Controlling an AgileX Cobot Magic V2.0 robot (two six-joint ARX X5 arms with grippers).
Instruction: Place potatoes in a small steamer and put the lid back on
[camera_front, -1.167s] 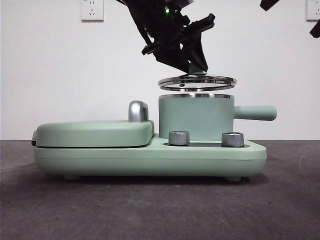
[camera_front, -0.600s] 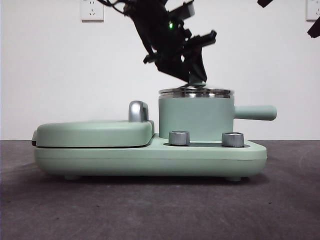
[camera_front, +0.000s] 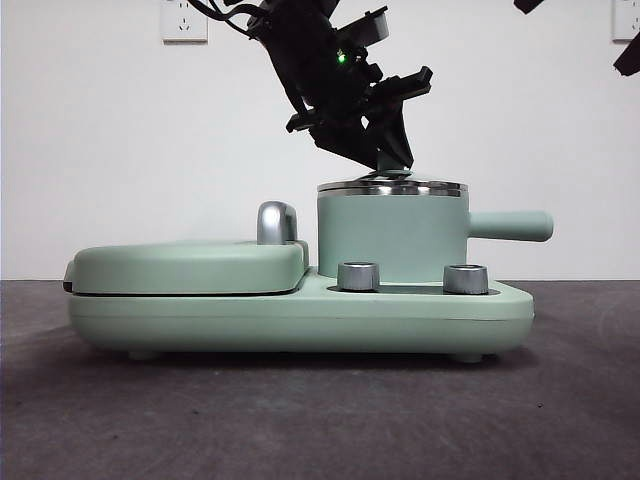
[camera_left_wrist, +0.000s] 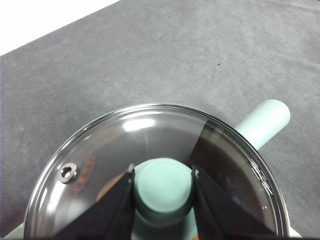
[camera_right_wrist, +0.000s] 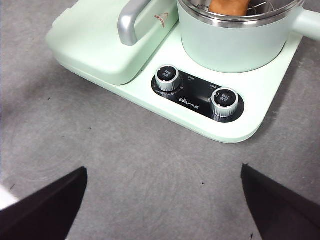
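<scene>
The mint-green small steamer (camera_front: 392, 235) stands on the right half of the appliance base, its straight handle (camera_front: 512, 225) pointing right. The glass lid (camera_front: 392, 186) lies level on the steamer's chrome rim. My left gripper (camera_front: 392, 162) comes down from above and is shut on the lid's mint knob (camera_left_wrist: 164, 186), one jaw on each side. An orange-brown potato (camera_right_wrist: 229, 6) shows inside the pot in the right wrist view. My right gripper (camera_right_wrist: 164, 170) hangs open over the table in front of the appliance, holding nothing.
A flat mint griddle cover (camera_front: 190, 265) with a chrome handle (camera_front: 276, 222) fills the base's left half. Two chrome dials (camera_front: 358, 276) (camera_front: 465, 278) face forward below the pot. Dark grey table surrounds the base (camera_front: 300, 325). The waiting arm's black tips (camera_front: 630, 55) show at top right.
The lid came down from just above the pot onto its rim, carried by my left gripper. Over the last half second it has stayed there.
</scene>
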